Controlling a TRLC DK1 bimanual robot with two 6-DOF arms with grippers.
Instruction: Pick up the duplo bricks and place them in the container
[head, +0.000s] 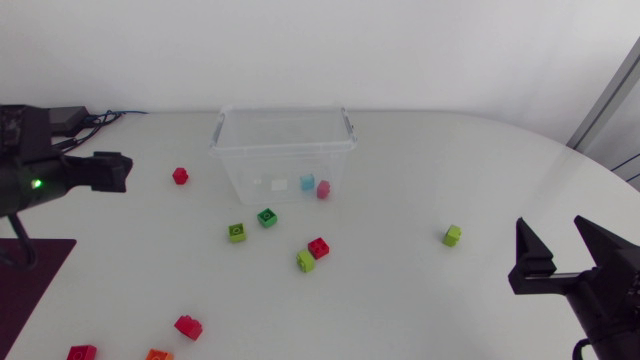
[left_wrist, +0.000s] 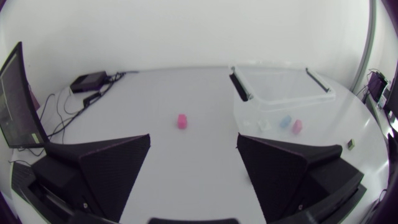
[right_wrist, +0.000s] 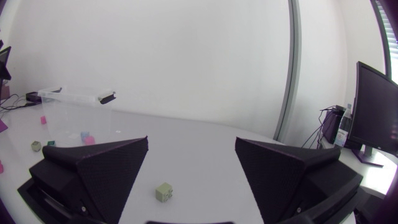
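One clear container. Four red duplo bricks, three lime bricks, one dark green brick, one orange brick, one light blue brick, one pink brick: eleven in all. One of the lime three just ahead of the right gripper.

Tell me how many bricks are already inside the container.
2. A light blue brick and a pink brick lie next to each other on the floor of the clear container. Reflections on its walls could hide another.
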